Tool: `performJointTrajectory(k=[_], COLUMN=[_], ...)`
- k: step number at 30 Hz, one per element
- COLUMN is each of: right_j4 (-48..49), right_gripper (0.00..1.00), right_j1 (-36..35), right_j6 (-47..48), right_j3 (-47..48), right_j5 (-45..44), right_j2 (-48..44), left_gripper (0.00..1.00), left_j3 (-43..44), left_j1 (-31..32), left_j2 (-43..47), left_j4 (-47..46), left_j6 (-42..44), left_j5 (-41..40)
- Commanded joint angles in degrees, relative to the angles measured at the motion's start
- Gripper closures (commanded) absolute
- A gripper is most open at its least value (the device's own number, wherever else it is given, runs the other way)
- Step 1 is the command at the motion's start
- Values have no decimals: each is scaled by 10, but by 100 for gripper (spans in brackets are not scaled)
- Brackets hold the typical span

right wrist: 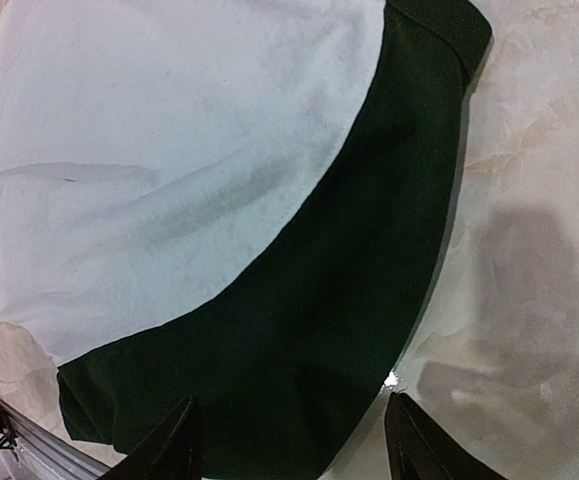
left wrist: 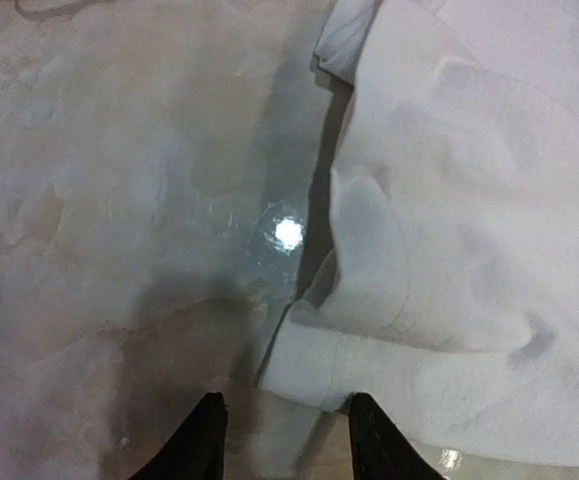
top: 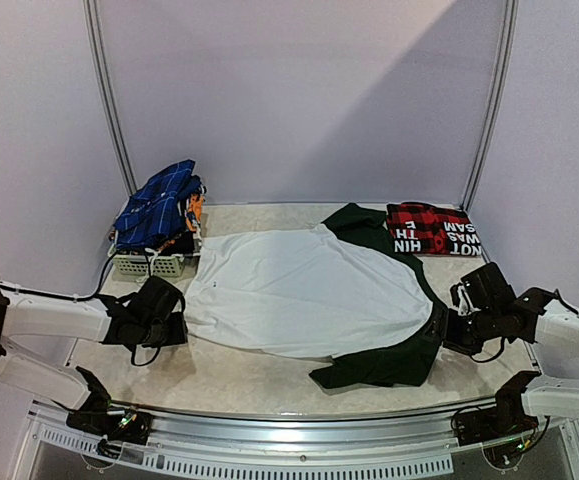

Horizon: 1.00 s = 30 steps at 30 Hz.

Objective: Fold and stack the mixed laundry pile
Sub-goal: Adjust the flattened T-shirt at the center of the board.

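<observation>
Lying: one T-shirt (top: pixel 299 285), one plaid shirt (top: pixel 431 228)

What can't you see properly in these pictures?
Top view: whatever lies under the blue checked cloth in the basket; the cloth covers it.
Top view: lettering on the plaid shirt, partly folded away.
Wrist views: left fingers and right fingers, cut off by the bottom edge.

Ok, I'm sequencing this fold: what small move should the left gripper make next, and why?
Probably close the left gripper on the hem of the white T-shirt: its open fingers straddle that edge, which lies on the table.
</observation>
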State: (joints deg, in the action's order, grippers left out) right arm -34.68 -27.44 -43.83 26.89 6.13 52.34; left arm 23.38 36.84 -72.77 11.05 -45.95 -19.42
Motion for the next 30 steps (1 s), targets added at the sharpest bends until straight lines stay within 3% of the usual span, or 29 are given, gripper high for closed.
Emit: performJointTrajectory(k=[1,10,16,21,24,30], right_j4=[3,21,22,22,24,18], right_gripper=[37,36,36,36,36,36], right_j1=[-5,-6,-6,-6,-6,-11], right_j6=[-9,-10,-10,-11,-12,-16], right_j3=[-11,-20,-22,-25,-29,-32], right_j5=[0,2,3,4,11,18], right_j2=[1,9,12,7,5,-3], left_gripper=[61,57,61,77,100,100], left_j3=[-7,1,13,10,7,10], left_j1=[5,4,4,4,5,15], left_j2=[0,7,-28,-51,-50,16], left_j4=[-10,-14,-46,-86,-94,5], left_j6=[-1,-2,10,19,27,4], left_j5=[0,-34,-28,-13,-8,2])
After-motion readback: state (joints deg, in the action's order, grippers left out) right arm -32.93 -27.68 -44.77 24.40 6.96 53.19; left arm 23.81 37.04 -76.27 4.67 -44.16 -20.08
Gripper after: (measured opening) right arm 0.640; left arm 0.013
